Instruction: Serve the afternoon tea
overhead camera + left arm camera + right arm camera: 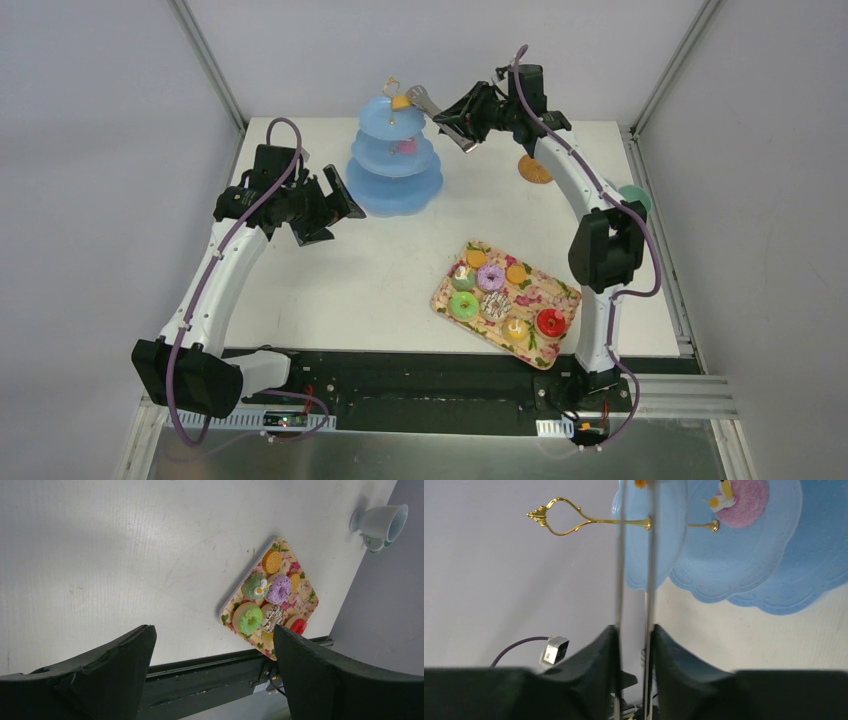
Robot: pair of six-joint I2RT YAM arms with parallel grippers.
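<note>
Serving at an early stage. Two pieces sit on the blue tiered stand (395, 192): a pink donut (749, 495) on the middle tier, one level beneath the tong tips, and a small orange sweet (401, 101) on the top tier, right at the tips. Some eight sweets (495, 305) wait on the flowered tray (556, 291), well away from the tool.

The right gripper (634, 632) clamps the metal tongs (440, 118). Their blades run nearly parallel with a narrow gap between them — whether they pinch the orange sweet or merely touch it cannot be told. The left gripper (212, 645) is spread wide and empty.
</note>
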